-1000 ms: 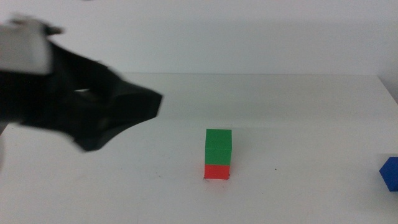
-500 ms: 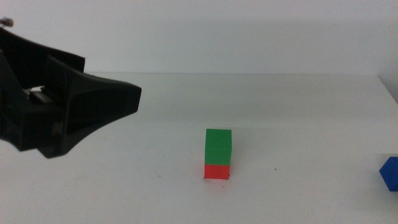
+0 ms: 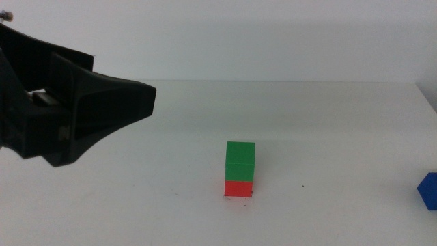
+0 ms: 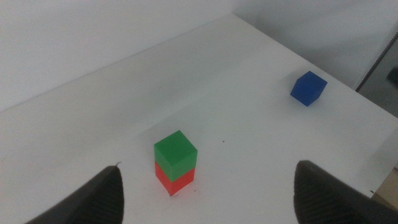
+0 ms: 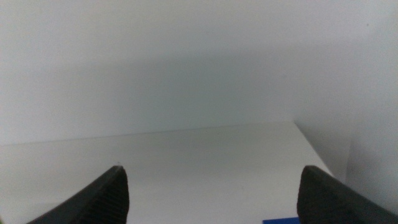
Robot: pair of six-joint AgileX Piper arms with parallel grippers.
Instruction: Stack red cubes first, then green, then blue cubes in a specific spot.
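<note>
The green cube (image 3: 240,160) sits squarely on the red cube (image 3: 238,188) in the middle of the white table. The stack also shows in the left wrist view, green cube (image 4: 175,151) over red cube (image 4: 177,178). The blue cube (image 3: 429,190) lies alone at the table's right edge, also in the left wrist view (image 4: 308,88). My left gripper (image 3: 123,96) hovers open and empty, up and left of the stack; its jaws stand wide apart in the left wrist view (image 4: 208,169). My right gripper (image 5: 212,169) is open and empty, out of the middle view.
A tiny dark speck (image 3: 303,185) marks the tabletop just right of the stack. The table's far edge meets a plain white wall (image 3: 273,41). A thin blue sliver (image 5: 286,221) shows at the right wrist picture's edge.
My left gripper has drawn back to the left, away from the stack, and shifted only slightly in the last half second. The cubes have not moved.
</note>
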